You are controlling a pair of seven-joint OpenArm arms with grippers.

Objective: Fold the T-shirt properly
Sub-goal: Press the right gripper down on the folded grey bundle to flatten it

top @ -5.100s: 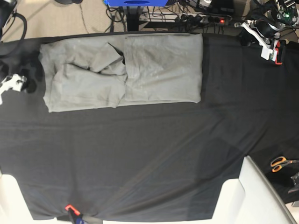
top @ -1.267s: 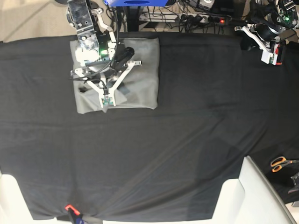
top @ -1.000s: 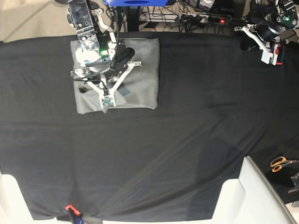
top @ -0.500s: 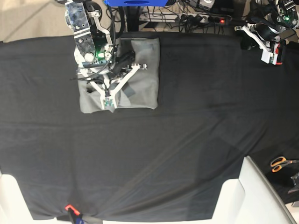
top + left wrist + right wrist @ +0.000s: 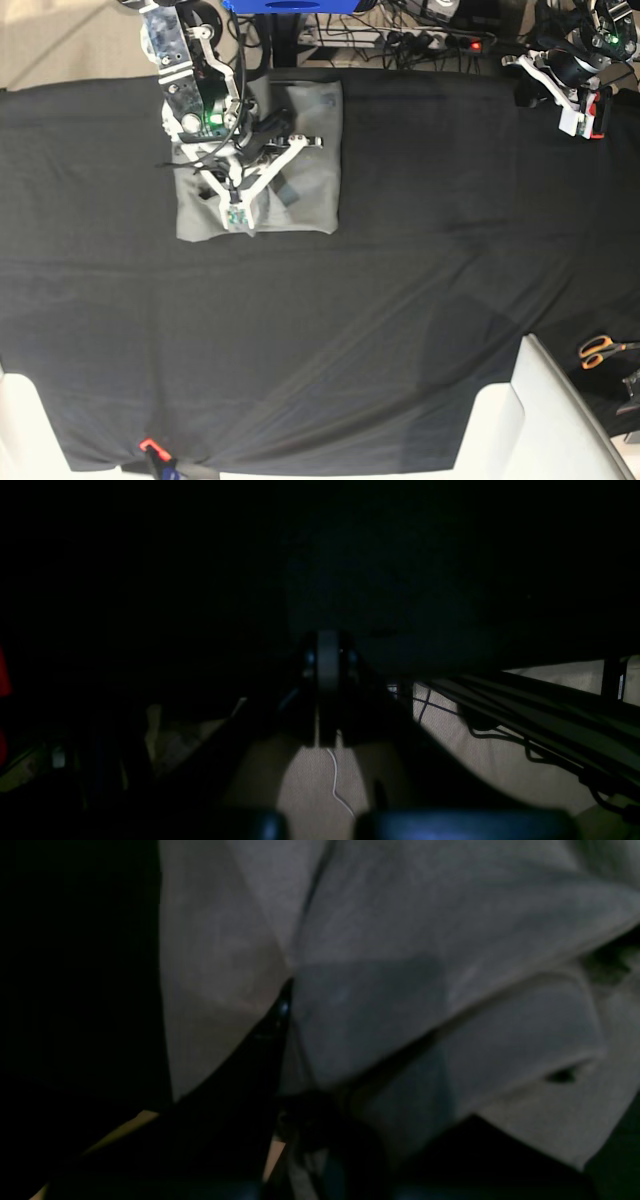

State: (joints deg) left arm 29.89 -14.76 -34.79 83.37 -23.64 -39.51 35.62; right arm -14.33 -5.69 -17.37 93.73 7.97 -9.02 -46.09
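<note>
With the right gripper [image 5: 240, 215] pinching the grey T-shirt [image 5: 312, 180] near the far edge of the bench [image 5: 330, 330] and the left gripper [image 5: 574, 122] pressed together well apart from it, any further pull risked bunching the loose, wrinkled upper layer.

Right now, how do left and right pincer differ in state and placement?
The right pincer is shut on the grey T-shirt; the left pincer is shut on nothing. The right pincer is down at the shirt, on the base view's left; the left pincer is off by the far right corner, away from the shirt. Both are over the black cloth.
</note>
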